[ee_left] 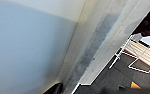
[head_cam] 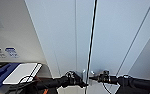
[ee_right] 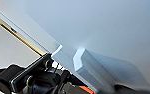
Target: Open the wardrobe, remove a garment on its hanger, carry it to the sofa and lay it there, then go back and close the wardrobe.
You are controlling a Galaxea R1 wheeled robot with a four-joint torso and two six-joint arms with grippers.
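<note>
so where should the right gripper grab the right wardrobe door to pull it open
By its small silver handle, next to the dark seam between the doors. The door is flat, so this raised vertical bar is the only part that stands proud. Probably best to come straight in from the front, fingers either side of the bar. The right gripper is already at it in the head view.

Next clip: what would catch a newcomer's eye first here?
The tall white wardrobe fills the head view, a dark seam running down between its two doors. At the bottom, both black arms reach in to the small silver handles either side of that seam: the left gripper and right gripper nearly meet. The right wrist view shows one handle close up.
</note>
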